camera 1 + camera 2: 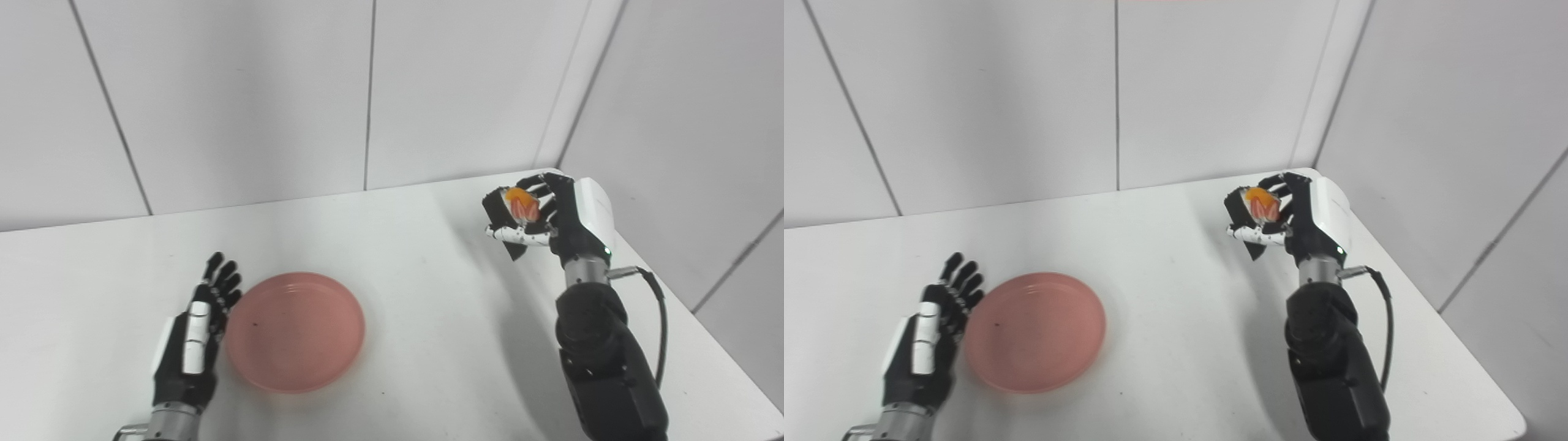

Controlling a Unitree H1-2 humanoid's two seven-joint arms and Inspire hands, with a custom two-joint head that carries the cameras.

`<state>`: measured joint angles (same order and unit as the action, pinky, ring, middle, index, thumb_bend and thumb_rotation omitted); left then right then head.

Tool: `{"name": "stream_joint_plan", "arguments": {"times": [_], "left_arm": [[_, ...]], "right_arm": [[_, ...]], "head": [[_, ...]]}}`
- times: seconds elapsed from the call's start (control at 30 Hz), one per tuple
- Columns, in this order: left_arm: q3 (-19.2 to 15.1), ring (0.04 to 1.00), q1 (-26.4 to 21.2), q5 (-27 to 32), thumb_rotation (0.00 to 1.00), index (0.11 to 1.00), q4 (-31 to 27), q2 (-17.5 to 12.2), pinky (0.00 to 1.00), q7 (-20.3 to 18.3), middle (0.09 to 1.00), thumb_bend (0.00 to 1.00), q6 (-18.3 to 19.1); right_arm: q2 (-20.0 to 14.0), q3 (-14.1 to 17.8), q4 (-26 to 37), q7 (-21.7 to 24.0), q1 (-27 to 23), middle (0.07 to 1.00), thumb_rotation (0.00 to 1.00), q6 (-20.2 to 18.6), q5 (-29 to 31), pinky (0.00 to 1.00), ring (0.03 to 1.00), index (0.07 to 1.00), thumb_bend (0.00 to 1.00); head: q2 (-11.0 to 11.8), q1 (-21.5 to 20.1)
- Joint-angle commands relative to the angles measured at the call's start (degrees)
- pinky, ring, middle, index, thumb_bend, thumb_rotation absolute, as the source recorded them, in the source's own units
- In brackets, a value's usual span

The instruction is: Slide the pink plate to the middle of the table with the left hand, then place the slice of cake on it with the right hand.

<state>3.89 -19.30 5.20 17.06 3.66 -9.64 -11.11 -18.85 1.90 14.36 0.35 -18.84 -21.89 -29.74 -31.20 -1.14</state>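
The pink plate (296,331) lies flat on the white table (429,294), left of centre. My left hand (197,331) rests open beside the plate's left rim, fingers straight and pointing away from me, touching or nearly touching the rim. My right hand (545,217) is raised above the table's far right part and is shut on the slice of cake (522,205), an orange and red piece on a dark base, held between fingers and thumb. The cake hangs well to the right of the plate.
White wall panels rise behind the table and along its right side. The table's right edge (692,318) runs close beside my right arm, and a black cable (660,324) loops off the forearm.
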Motion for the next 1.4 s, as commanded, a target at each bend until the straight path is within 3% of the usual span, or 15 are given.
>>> {"name": "stream_joint_plan", "arguments": {"times": [0.0, 0.1, 0.23, 0.37, 0.4, 0.5, 0.53, 0.63, 0.7, 0.77, 0.87, 1.0, 1.17, 1.27, 1.37], "left_arm": [[0.5, 0.983, 1.8, -0.2, 1.0, 0.978, 4.6, 1.3, 1.0, 0.1, 0.987, 0.61, -3.4], [0.6, 0.989, 1.2, -0.3, 1.0, 0.986, 6.2, 1.7, 1.0, 0.3, 0.99, 0.61, -4.3], [0.5, 0.99, 0.9, -0.3, 1.0, 0.986, 7.1, 2.3, 1.0, 0.6, 0.988, 0.6, -4.3], [0.7, 0.997, 0.5, -0.5, 1.0, 0.994, 7.4, 2.6, 1.0, 0.8, 0.993, 0.6, -4.3], [0.7, 0.998, 0.5, -0.6, 1.0, 0.992, 7.7, 2.6, 1.0, 0.9, 0.992, 0.61, -4.5], [0.9, 1.0, 0.2, -0.9, 1.0, 0.998, 8.5, 2.6, 1.0, 1.0, 0.995, 0.61, -5.5], [0.9, 1.0, 0.0, -1.0, 1.0, 0.999, 8.9, 2.6, 1.0, 1.0, 0.996, 0.61, -5.9], [1.0, 1.0, -0.2, -1.4, 1.0, 1.0, 9.5, 2.8, 1.0, 1.4, 0.996, 0.62, -7.0], [0.9, 1.0, -0.1, -1.5, 1.0, 1.0, 9.2, 3.1, 1.0, 1.8, 0.998, 0.61, -6.9], [0.8, 1.0, -0.1, -1.4, 1.0, 1.0, 9.0, 3.4, 1.0, 2.1, 1.0, 0.61, -6.6], [1.0, 1.0, -0.2, -1.7, 1.0, 1.0, 9.3, 3.5, 1.0, 2.4, 1.0, 0.6, -7.0], [1.0, 1.0, -0.2, -2.2, 1.0, 1.0, 9.7, 3.6, 1.0, 2.8, 0.998, 0.6, -7.6], [1.1, 1.0, 0.1, -2.7, 1.0, 1.0, 9.4, 3.6, 1.0, 3.0, 0.997, 0.61, -7.6], [1.2, 1.0, 0.1, -3.1, 1.0, 0.998, 9.3, 3.5, 1.0, 3.1, 0.996, 0.61, -7.7], [1.4, 1.0, 0.3, -3.4, 1.0, 0.997, 8.9, 3.5, 1.0, 3.4, 0.997, 0.61, -7.5]], "right_arm": [[0.2, -1.5, 2.4, 0.4, -1.2, 0.442, 0.0, 4.1, 0.8, 0.2, 0.255, 0.512, 0.52], [0.5, -4.9, 2.8, 0.7, -0.9, 0.447, 0.0, 6.2, -0.2, 0.2, 0.253, 0.515, 0.52], [2.6, -9.2, 4.5, 3.2, -0.9, 0.454, 0.0, 5.8, -0.1, 0.19, 0.254, 0.513, 0.52], [4.9, -12.9, 5.3, 5.6, -1.9, 0.397, 0.0, 5.6, -0.1, 0.15, 0.209, 0.509, 0.51], [4.9, -13.9, 4.5, 5.8, -2.1, 0.433, 0.0, 6.6, -0.6, 0.13, 0.194, 0.494, 0.52], [5.2, -16.1, 1.0, 5.8, -2.6, 0.393, 0.0, 9.8, -1.1, 0.15, 0.214, 0.506, 0.51], [5.4, -16.7, -0.4, 5.6, -2.7, 0.431, 0.0, 10.9, -1.1, 0.15, 0.211, 0.493, 0.52], [6.1, -17.9, -3.6, 5.3, -3.2, 0.466, 0.0, 13.5, -1.5, 0.15, 0.207, 0.481, 0.52], [6.6, -19.0, -5.3, 5.3, -3.6, 0.403, 0.0, 14.5, -2.4, 0.16, 0.224, 0.497, 0.51], [7.0, -19.9, -6.7, 5.5, -4.0, 0.422, 0.0, 14.8, -3.0, 0.21, 0.286, 0.508, 0.52], [7.1, -21.1, -8.4, 5.7, -4.6, 0.411, 0.0, 15.3, -4.6, 0.2, 0.276, 0.506, 0.52], [7.3, -21.9, -11.5, 4.8, -5.2, 0.405, 0.0, 16.3, -5.8, 0.21, 0.276, 0.501, 0.51], [7.4, -21.9, -18.1, 1.6, -6.4, 0.402, 0.0, 20.5, -6.8, 0.22, 0.287, 0.501, 0.51], [7.3, -21.7, -20.4, -0.2, -6.6, 0.427, 0.0, 23.3, -6.4, 0.29, 0.356, 0.513, 0.52], [6.9, -21.7, -19.4, -1.3, -6.0, 0.462, 0.0, 25.0, -7.1, 0.41, 0.485, 0.522, 0.52]], "head": [[0.4, 1.4], [0.6, 2.2], [0.7, 3.1], [0.9, 3.6], [0.9, 3.6], [1.1, 4.0], [1.0, 4.0], [0.9, 4.1], [0.8, 4.2], [0.7, 4.3], [0.6, 4.3], [0.7, 4.4], [0.6, 4.6], [0.6, 4.5], [0.5, 4.4]]}}
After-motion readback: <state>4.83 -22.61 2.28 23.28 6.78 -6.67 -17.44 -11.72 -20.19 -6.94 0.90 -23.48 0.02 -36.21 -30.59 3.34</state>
